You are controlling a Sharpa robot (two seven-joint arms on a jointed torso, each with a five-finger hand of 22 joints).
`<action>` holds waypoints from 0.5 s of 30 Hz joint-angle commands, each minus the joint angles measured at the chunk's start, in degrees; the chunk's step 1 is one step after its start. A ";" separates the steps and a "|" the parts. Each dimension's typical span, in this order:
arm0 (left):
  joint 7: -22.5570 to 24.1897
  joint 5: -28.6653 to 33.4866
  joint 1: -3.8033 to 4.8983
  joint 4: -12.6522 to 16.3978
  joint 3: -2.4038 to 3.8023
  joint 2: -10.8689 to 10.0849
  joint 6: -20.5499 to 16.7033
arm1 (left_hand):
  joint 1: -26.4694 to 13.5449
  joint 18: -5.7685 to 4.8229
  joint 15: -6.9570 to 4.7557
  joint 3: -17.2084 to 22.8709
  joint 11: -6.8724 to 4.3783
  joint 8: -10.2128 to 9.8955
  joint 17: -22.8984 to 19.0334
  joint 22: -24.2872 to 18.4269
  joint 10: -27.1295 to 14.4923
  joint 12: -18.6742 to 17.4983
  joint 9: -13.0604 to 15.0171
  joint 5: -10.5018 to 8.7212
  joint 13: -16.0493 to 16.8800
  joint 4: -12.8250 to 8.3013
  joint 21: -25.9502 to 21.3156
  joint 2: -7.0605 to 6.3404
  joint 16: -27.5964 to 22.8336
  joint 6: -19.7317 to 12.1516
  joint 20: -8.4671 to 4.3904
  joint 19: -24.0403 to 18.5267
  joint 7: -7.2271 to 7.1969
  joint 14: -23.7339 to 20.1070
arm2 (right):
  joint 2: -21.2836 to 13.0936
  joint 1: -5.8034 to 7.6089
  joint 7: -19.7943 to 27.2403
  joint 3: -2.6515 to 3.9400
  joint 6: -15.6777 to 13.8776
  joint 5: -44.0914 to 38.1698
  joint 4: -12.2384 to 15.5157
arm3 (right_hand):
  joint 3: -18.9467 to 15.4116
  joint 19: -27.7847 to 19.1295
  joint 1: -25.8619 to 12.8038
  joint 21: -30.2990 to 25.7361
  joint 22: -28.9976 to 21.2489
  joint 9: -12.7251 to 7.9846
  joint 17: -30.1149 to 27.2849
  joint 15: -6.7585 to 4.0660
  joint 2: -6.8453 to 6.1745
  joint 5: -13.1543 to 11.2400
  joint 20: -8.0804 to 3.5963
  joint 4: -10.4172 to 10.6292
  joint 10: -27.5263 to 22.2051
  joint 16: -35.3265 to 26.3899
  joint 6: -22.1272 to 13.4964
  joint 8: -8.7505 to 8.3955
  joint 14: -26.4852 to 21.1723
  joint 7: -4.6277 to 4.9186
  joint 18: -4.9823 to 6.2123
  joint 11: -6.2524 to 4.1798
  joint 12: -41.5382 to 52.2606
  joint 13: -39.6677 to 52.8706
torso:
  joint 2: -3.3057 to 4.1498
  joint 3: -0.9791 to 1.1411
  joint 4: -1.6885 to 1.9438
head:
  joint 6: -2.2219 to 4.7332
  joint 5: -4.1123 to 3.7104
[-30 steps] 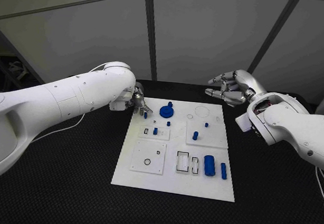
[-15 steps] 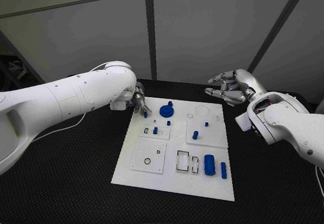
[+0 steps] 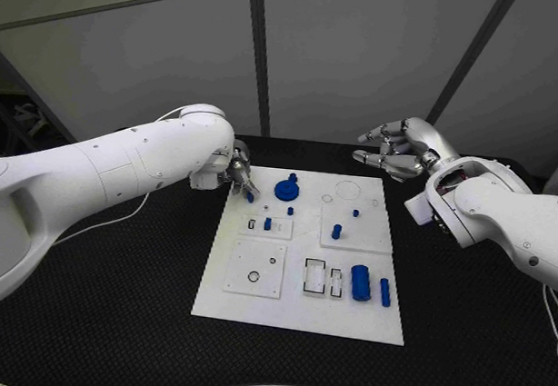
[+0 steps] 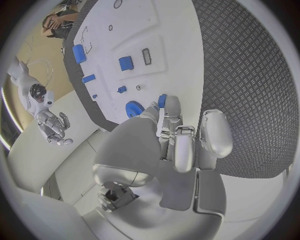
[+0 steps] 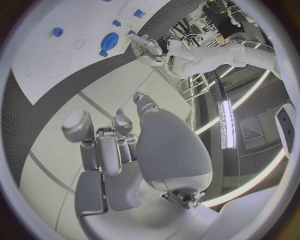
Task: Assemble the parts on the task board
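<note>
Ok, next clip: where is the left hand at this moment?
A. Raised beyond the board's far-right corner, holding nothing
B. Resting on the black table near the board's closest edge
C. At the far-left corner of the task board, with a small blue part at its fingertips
C: the left hand sits at the far-left corner of the task board, a small blue part at its fingertips; the right hand is the one raised beyond the far-right corner.

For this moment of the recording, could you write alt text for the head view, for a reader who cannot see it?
The left robot hand pinches a small blue peg over the far left corner of a white board on a black table. A blue gear and other blue pieces sit on the board. The right robot hand hovers beyond the board's far edge, holding nothing.
</note>
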 commanded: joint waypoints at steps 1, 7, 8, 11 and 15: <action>0.88 1.54 0.08 0.16 0.00 -0.10 -0.41 | 1.92 -1.46 -0.41 2.05 -0.34 0.36 12.02 2.44 0.35 -0.48 0.60 -0.37 -0.35 -1.30 0.24 0.84 0.37 -0.17 -0.16 0.37 -0.10 5.06 | 0.06 0.09 0.45 0.03 0.26 -0.17 0.01 | -0.05 -0.28 -0.08 -0.36 -0.07 -0.06 5.55 -0.50 0.06 0.28 0.03 0.24 0.12 -0.34 0.41 0.28 3.55 -0.03 0.38 -0.32 -0.09 -0.01 | -0.02 -0.02 0.02 | 0.00 -0.01; 1.21 1.98 0.08 0.47 0.00 -0.58 -1.44 | 2.16 -1.50 -0.34 4.85 -0.35 0.57 12.24 2.68 0.65 -0.90 1.23 -0.41 -0.89 -2.86 0.27 0.51 0.54 -0.51 -0.12 0.44 -0.08 5.14 | 0.08 0.09 0.48 0.03 0.24 -0.17 -0.03 | -0.04 -0.28 -0.06 -0.37 -0.08 -0.06 5.59 -0.50 0.07 0.33 0.03 0.24 0.12 -0.32 0.41 0.29 3.56 -0.04 0.39 -0.32 -0.09 -0.01 | -0.03 0.00 0.08 | -0.02 -0.03; 1.30 2.08 0.08 0.58 0.00 -0.71 -1.74 | 2.11 -1.52 -0.36 5.28 -0.36 0.63 12.32 2.76 0.73 -0.92 1.35 -0.41 -0.96 -3.08 0.33 0.37 0.59 -0.53 -0.12 0.48 -0.09 5.17 | 0.08 0.09 0.48 0.03 0.24 -0.17 -0.03 | -0.04 -0.28 -0.06 -0.37 -0.08 -0.06 5.59 -0.50 0.07 0.33 0.03 0.24 0.12 -0.32 0.41 0.29 3.56 -0.04 0.39 -0.32 -0.09 -0.01 | -0.02 -0.01 0.05 | -0.01 0.03; 1.49 2.80 0.08 1.22 0.00 -1.31 -2.81 | 1.85 -1.57 -0.42 6.85 -0.42 0.86 12.52 3.02 1.05 -0.99 1.74 -0.38 -1.16 -3.82 0.57 -0.17 0.73 -0.55 -0.16 0.66 -0.13 5.24 | 0.09 0.09 0.49 0.03 0.23 -0.17 -0.05 | -0.04 -0.28 -0.06 -0.37 -0.08 -0.06 5.59 -0.50 0.07 0.33 0.03 0.24 0.12 -0.32 0.41 0.29 3.56 -0.04 0.39 -0.32 -0.09 -0.01 | -0.02 0.02 0.05 | 0.01 0.10; 1.50 4.43 0.07 2.77 0.01 -2.58 -4.41 | 1.32 -1.66 -0.53 9.45 -0.52 1.15 12.80 3.43 1.52 -1.14 2.27 -0.02 -1.49 -4.90 0.96 -1.34 0.92 -0.57 -0.27 0.98 -0.20 5.36 | 0.08 0.09 0.51 0.03 0.21 -0.17 -0.10 | -0.04 -0.28 -0.06 -0.37 -0.08 -0.06 5.59 -0.50 0.07 0.33 0.03 0.24 0.12 -0.32 0.41 0.29 3.56 -0.04 0.39 -0.32 -0.09 -0.01 | -0.05 0.00 0.05 | -0.02 0.14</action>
